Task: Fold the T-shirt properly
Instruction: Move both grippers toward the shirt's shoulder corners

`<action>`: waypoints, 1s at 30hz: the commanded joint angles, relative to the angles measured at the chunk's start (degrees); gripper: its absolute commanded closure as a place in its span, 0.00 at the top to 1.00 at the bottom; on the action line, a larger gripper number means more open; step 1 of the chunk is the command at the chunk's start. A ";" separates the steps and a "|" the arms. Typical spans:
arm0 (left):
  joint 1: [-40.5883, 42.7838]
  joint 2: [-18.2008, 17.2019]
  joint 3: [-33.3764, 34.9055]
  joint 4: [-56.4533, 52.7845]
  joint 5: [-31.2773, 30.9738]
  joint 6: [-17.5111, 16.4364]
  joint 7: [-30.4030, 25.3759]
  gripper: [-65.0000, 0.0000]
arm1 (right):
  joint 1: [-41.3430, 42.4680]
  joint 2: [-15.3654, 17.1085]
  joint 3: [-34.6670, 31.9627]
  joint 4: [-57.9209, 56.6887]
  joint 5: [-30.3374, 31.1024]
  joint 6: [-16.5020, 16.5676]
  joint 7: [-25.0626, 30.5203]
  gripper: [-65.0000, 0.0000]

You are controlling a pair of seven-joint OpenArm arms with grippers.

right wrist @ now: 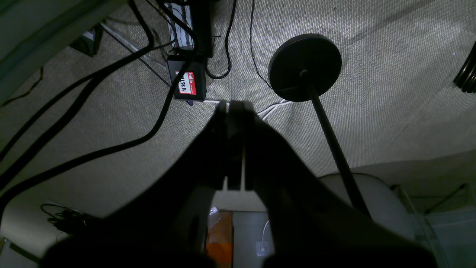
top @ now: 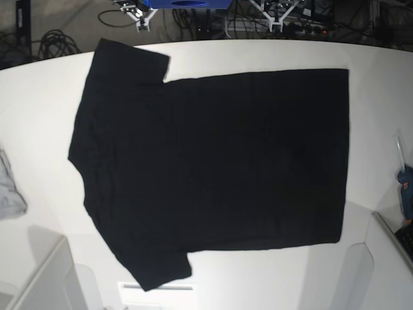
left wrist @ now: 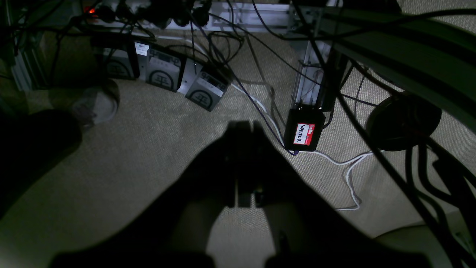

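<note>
The T-shirt (top: 213, 165) lies spread flat on the white table (top: 39, 116), plain black side up, with its sleeves toward the left and its hem toward the right. Both grippers show at the top edge of the base view. In the left wrist view my left gripper (left wrist: 245, 125) is shut with nothing between its fingers, hanging over carpeted floor. My right gripper (right wrist: 234, 105) is likewise shut and empty in the right wrist view, also above the carpet. No part of the T-shirt appears in either wrist view.
A small grey cloth (top: 8, 187) lies at the table's left edge and a teal object (top: 406, 190) at its right edge. On the floor are cables, a black box with a red name sticker (left wrist: 304, 134), several power bricks (left wrist: 163, 72) and a round black stand base (right wrist: 305, 67).
</note>
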 commanded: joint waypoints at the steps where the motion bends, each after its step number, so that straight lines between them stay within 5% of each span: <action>1: 0.94 -0.20 0.08 0.19 -0.03 0.32 0.01 0.00 | -0.07 0.21 -0.14 0.14 -0.06 -0.36 -0.01 0.00; 20: 2.61 -0.28 0.17 0.98 -0.03 0.23 0.01 0.00 | -1.21 0.30 -0.23 0.49 -0.14 -0.36 0.08 0.00; 30: 16.15 -3.89 0.17 19.18 -0.03 0.23 0.01 0.00 | -13.34 1.88 0.30 18.52 0.21 -0.36 -0.36 0.00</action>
